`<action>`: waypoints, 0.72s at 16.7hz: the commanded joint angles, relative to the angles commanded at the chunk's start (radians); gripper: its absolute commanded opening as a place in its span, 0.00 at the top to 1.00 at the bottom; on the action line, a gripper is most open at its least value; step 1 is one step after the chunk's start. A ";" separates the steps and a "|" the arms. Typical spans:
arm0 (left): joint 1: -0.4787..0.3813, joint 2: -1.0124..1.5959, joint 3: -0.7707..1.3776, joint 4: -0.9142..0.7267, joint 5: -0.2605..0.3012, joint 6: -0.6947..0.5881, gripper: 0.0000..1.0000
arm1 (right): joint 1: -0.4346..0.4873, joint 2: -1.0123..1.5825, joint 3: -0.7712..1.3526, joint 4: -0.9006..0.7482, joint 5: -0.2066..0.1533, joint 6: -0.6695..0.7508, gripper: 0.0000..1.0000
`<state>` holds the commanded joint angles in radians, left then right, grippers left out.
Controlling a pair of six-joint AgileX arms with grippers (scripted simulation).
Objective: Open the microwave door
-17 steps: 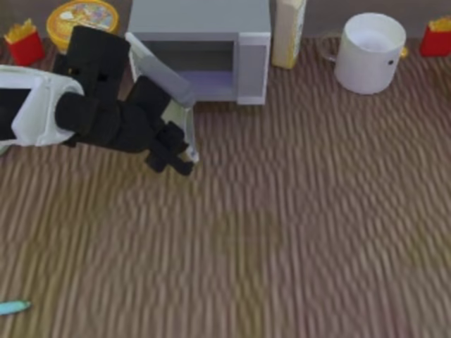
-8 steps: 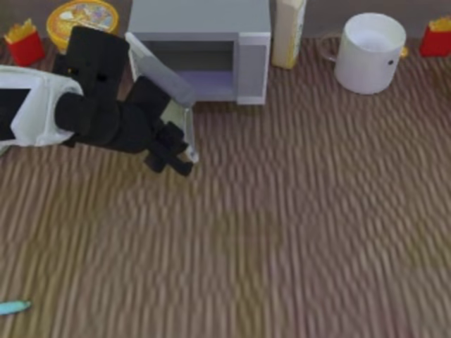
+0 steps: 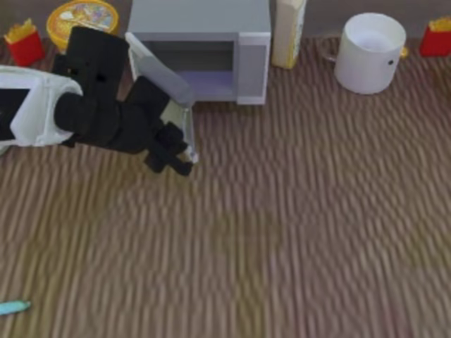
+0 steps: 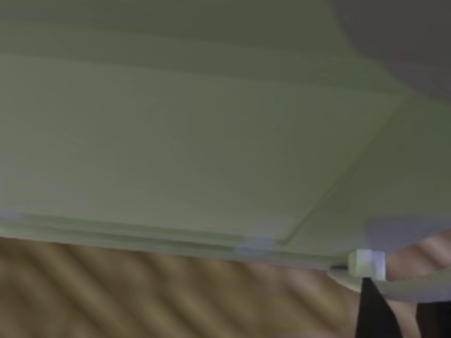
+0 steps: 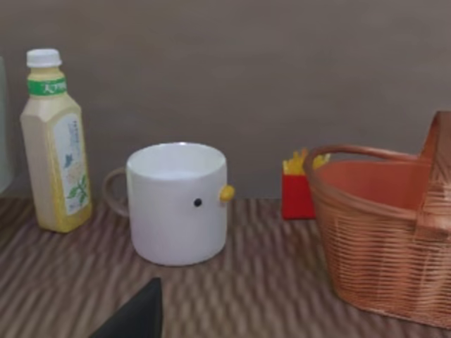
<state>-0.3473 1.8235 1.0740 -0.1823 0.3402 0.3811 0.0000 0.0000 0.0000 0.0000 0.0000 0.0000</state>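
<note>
The table (image 3: 296, 232) has a brown ribbed surface. Along its far edge stand, from left to right: a red box of fries (image 3: 25, 42), a round yellow container (image 3: 81, 17), the microwave (image 3: 201, 46) with its door (image 3: 158, 70) swung open, a pale yellow bottle (image 3: 289, 32), a white cup (image 3: 370, 53) and a second red box of fries (image 3: 435, 36). A light blue object (image 3: 13, 307) lies at the near left edge. A woven basket (image 5: 394, 232) stands near the cup.
</note>
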 joint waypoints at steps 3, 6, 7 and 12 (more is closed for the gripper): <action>-0.007 0.000 -0.004 -0.001 0.007 -0.004 1.00 | 0.000 0.000 0.000 0.000 0.000 0.000 0.00; 0.004 0.000 -0.004 -0.011 0.019 0.019 1.00 | 0.000 0.000 0.000 0.000 0.000 0.000 0.00; 0.009 -0.001 -0.003 -0.014 0.026 0.031 1.00 | 0.000 0.000 0.000 0.000 0.000 0.000 0.00; 0.032 -0.006 -0.002 -0.031 0.051 0.076 1.00 | 0.000 0.000 0.000 0.000 0.000 0.000 0.00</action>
<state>-0.3155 1.8180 1.0718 -0.2130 0.3917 0.4570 0.0000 0.0000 0.0000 0.0000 0.0000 0.0000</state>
